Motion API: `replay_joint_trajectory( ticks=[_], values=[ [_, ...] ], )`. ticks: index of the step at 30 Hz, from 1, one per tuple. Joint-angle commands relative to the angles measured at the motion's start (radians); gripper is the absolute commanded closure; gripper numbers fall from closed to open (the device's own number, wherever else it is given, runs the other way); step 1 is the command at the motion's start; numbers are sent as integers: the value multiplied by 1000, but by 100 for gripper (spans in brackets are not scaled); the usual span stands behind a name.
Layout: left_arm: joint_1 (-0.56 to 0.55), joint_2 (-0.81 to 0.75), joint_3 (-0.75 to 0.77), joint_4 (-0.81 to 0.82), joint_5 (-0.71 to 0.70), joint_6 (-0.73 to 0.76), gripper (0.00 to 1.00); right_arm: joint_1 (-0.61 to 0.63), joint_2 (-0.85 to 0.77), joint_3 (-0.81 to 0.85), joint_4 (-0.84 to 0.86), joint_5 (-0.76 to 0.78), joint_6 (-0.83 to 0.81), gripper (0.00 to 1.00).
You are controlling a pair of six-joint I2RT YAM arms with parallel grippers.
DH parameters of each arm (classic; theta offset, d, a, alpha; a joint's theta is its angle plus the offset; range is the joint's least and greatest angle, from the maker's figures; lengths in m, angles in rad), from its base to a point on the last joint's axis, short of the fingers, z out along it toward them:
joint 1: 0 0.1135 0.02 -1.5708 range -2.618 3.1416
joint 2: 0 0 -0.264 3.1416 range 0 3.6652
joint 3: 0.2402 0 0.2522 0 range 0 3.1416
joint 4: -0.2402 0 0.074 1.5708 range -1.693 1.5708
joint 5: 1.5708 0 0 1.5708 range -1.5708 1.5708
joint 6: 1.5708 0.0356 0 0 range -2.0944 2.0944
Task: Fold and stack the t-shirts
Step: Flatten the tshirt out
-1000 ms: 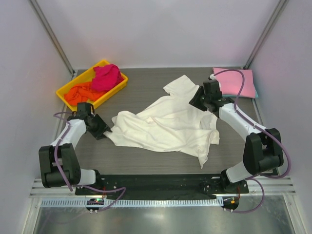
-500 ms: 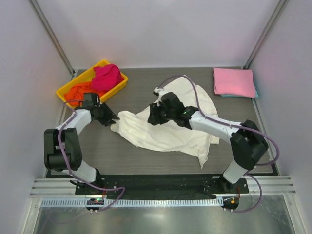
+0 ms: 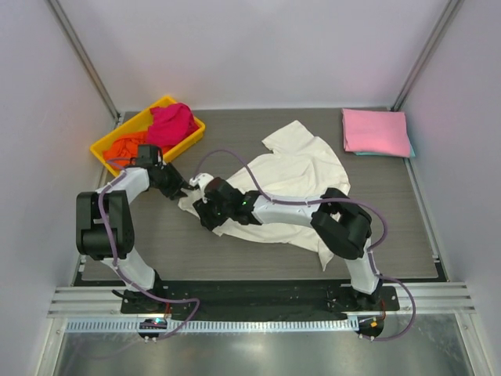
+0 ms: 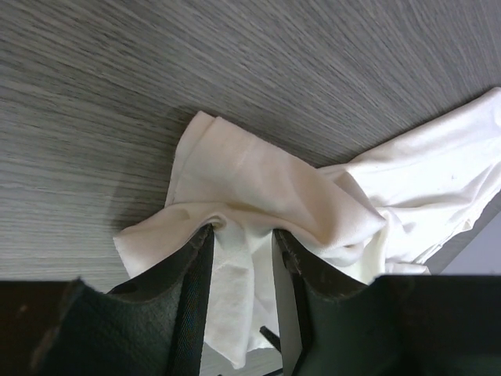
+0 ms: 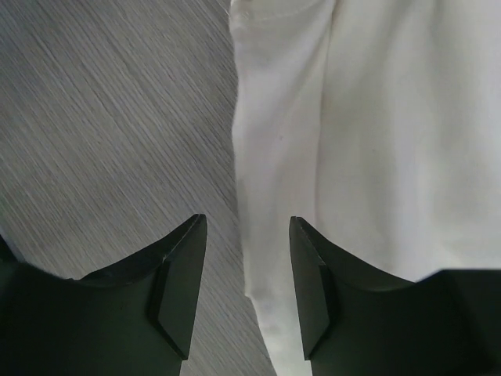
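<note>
Where the white shirt (image 3: 290,188) lies rumpled on the table (image 3: 235,133), the right gripper (image 5: 246,223) hovers spread over its near-left edge. Just beyond, the left gripper (image 4: 243,231) pinches the shirt's left corner. Farther back, a folded pink shirt (image 3: 376,131) sits right; an orange shirt (image 3: 125,146) and a magenta shirt (image 3: 172,124) fill the yellow tray (image 3: 106,143) left.

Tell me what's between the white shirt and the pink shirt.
Nothing but bare table. In the top view a narrow grey strip separates the white shirt from the pink shirt, and the two don't touch.
</note>
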Motion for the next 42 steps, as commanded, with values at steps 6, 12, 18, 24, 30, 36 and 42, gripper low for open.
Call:
replay_joint_trajectory(
  ticks=[6, 12, 18, 24, 30, 36, 42],
  values=[
    [-2, 4, 35, -41, -2, 10, 63, 77, 57, 144, 50, 327, -71, 50],
    [-3, -15, 57, -93, -34, 26, 62, 80, 142, 236, 11, 346, -88, 51],
    [-3, -22, 90, -153, -87, 36, 62, 91, 173, 280, -20, 399, -74, 73],
    [4, -169, 78, -260, -272, 52, 61, 90, 133, 271, -15, 404, 7, 99],
    [13, -329, 20, -334, -267, 82, 61, 64, 114, 207, 60, 317, 96, 99],
    [13, -407, -120, -256, -203, 31, 61, 57, 102, 196, 80, 275, 153, 99],
    [72, -374, -239, -129, -83, -56, 58, 57, 93, 188, 85, 242, 190, 99]
  ],
)
